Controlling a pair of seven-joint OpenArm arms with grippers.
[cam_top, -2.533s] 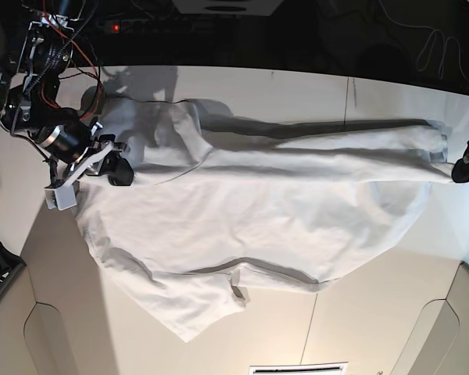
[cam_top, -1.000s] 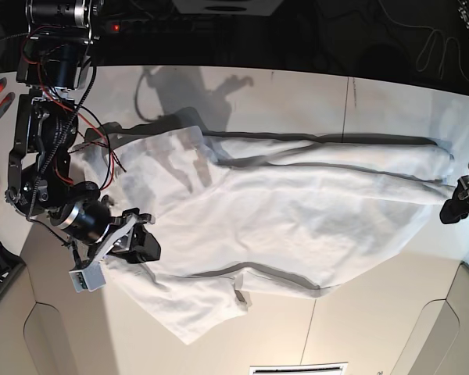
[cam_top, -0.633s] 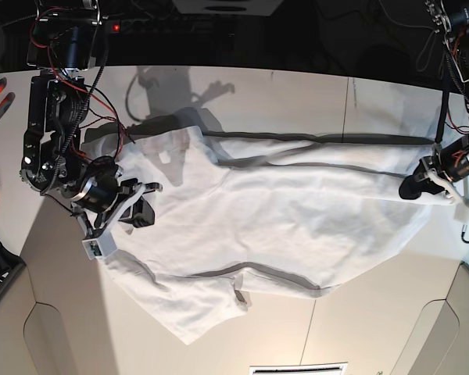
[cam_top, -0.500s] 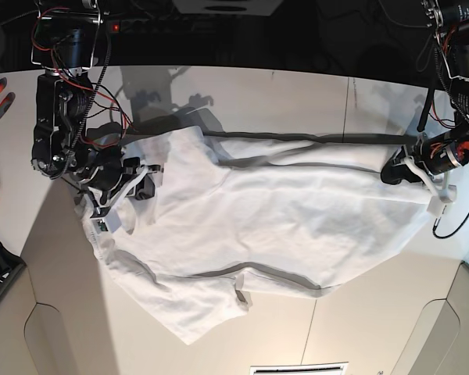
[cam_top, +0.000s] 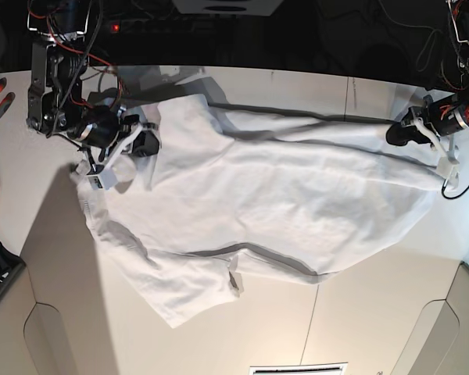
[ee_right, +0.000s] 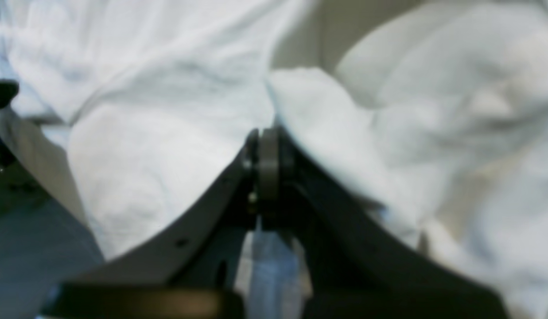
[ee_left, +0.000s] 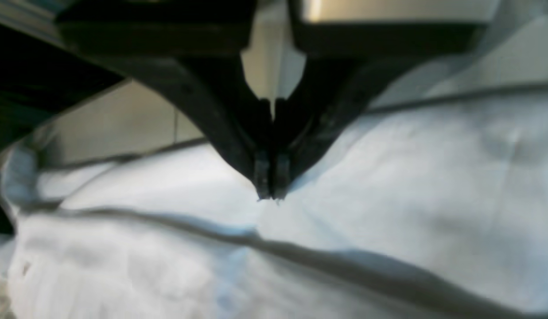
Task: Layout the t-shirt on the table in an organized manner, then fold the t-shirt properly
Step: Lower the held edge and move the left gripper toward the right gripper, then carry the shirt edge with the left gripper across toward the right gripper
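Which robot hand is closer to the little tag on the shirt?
The right gripper. It pinches the t-shirt up and left of the tag; the left gripper pinches the far opposite end.

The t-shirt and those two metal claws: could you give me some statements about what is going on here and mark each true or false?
1. The t-shirt lies neatly folded into a small square. False: it is spread wide and rumpled across the table.
2. The left gripper is shut, its tips at the cloth. True.
3. The right gripper stands wide open above bare table. False: it is shut, with fabric bunched around its tips.
4. The two grippers are at opposite ends of the shirt. True.
5. A sleeve points toward the near table edge in the base view. True.
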